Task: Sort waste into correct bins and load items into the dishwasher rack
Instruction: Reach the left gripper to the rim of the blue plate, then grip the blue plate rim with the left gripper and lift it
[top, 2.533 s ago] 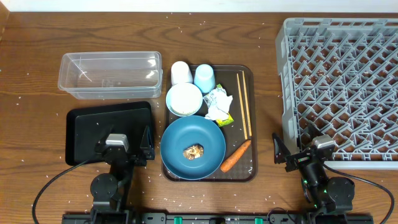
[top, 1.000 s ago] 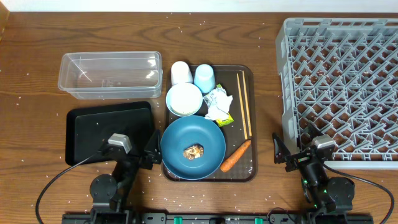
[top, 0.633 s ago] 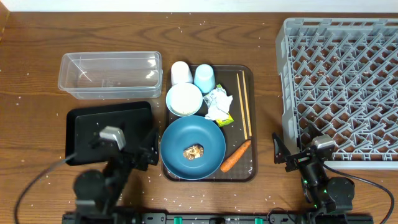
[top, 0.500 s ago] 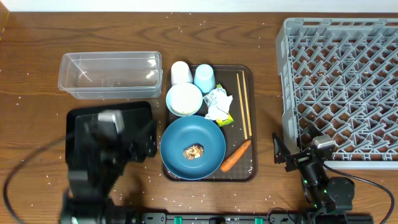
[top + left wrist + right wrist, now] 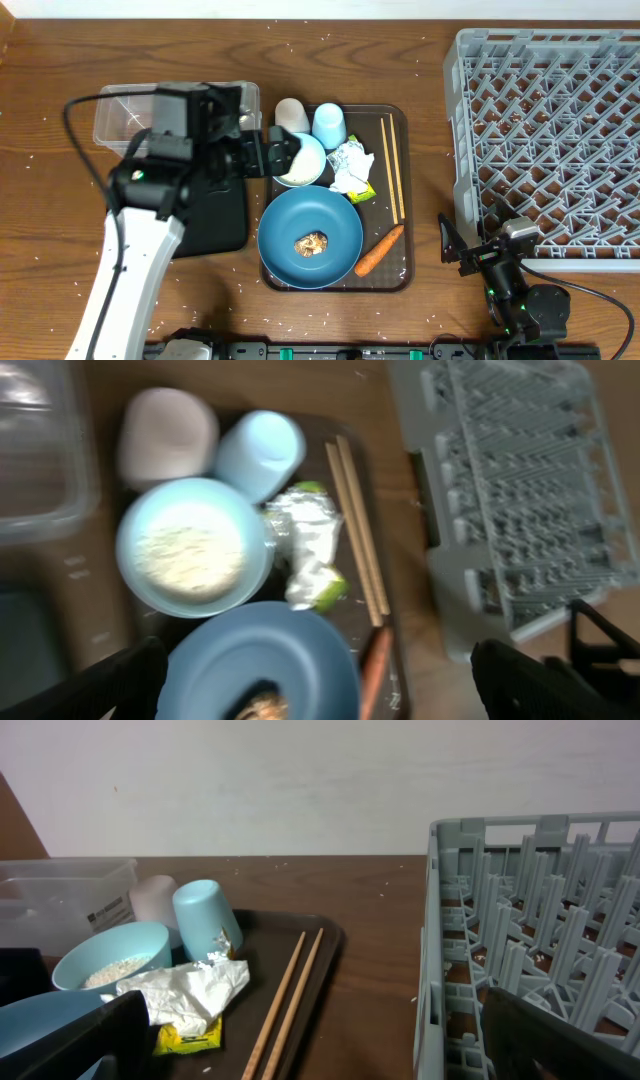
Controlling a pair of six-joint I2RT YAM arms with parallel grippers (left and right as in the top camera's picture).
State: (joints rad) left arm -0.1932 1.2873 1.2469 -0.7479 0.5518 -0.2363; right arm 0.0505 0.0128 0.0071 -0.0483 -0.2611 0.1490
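My left gripper (image 5: 278, 155) hangs open and empty above the left rim of the light-blue bowl (image 5: 308, 162), which holds loose rice (image 5: 190, 555). Behind the bowl stand a white-pinkish cup (image 5: 291, 115) and a light-blue cup (image 5: 329, 125). The crumpled wrapper (image 5: 350, 167) lies beside the chopsticks (image 5: 393, 165). A brown food lump (image 5: 312, 243) sits on the blue plate (image 5: 290, 215), the carrot (image 5: 379, 250) to its right. My right gripper (image 5: 478, 242) rests open and empty at the front, by the grey dishwasher rack (image 5: 550, 130).
All the dishes sit on a brown serving tray (image 5: 400, 275). The clear tub (image 5: 110, 125) and the black tray (image 5: 215, 210) lie to its left, both partly under my left arm. Rice grains are scattered over the wooden table.
My left arm has risen from the front edge and swung forward over the black tray, to the bowl. The right arm has not moved.
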